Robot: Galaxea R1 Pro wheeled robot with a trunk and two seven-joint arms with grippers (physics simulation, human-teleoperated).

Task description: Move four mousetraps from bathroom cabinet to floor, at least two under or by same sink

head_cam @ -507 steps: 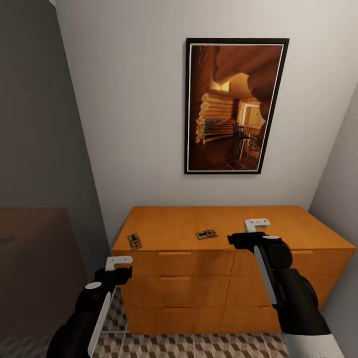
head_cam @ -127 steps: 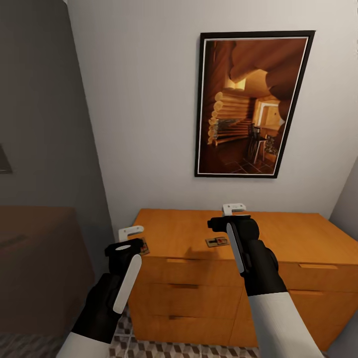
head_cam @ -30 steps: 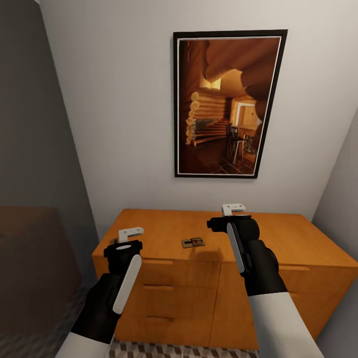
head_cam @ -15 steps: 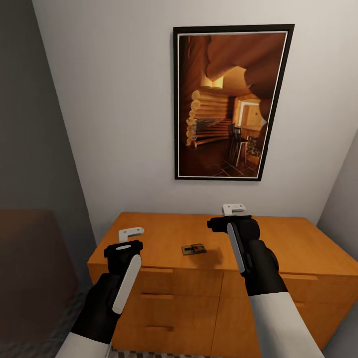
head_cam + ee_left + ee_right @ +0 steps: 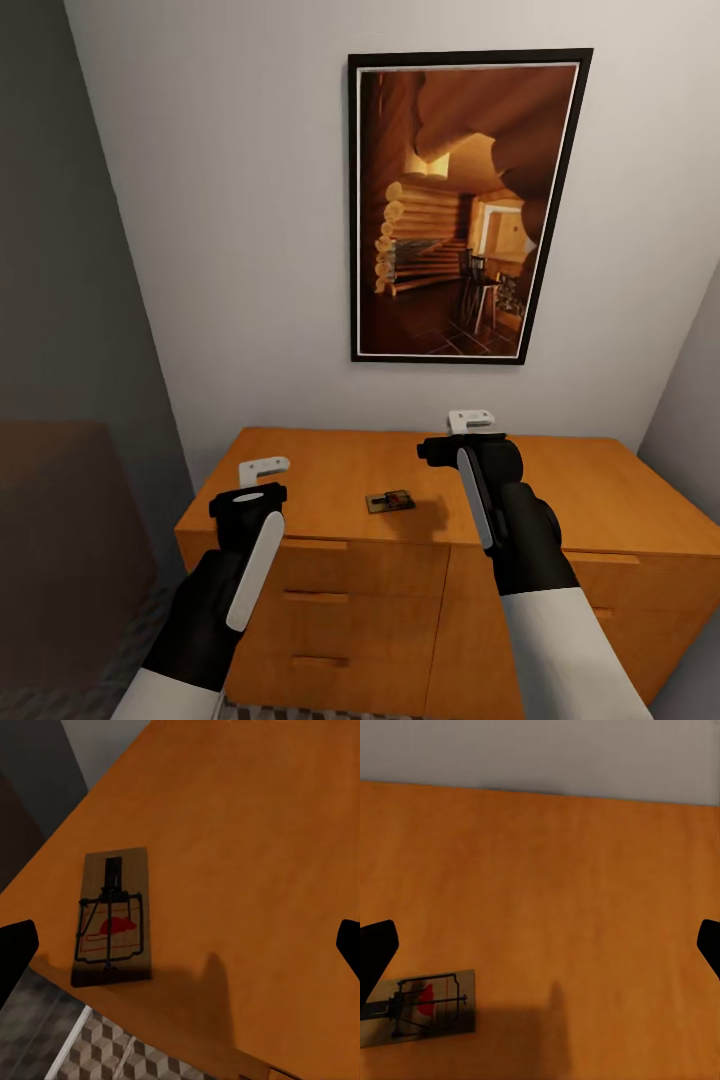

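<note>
We find the head view unchanged from half a second ago: the wall (image 5: 250, 200), the framed picture (image 5: 465, 205) and the wooden cabinet (image 5: 330, 470) sit in the same places, and both arms hold the same pose. Against one second ago, the whole view has shifted, so the camera moved, not the objects.

The cabinet's right end and its lowest drawer run off the edge of the view. One mousetrap (image 5: 390, 500) lies flat on the cabinet top, between the two arms. A second mousetrap (image 5: 112, 919) lies near the cabinet's left front edge, with the patterned floor (image 5: 97, 1057) below it; in the head view the left gripper (image 5: 263, 467) covers that spot. The right wrist view catches a mousetrap (image 5: 420, 1009), partly cut off at the frame edge.

Both the left gripper and the right gripper (image 5: 470, 420) hover above the cabinet top, fingers spread wide and holding nothing.
</note>
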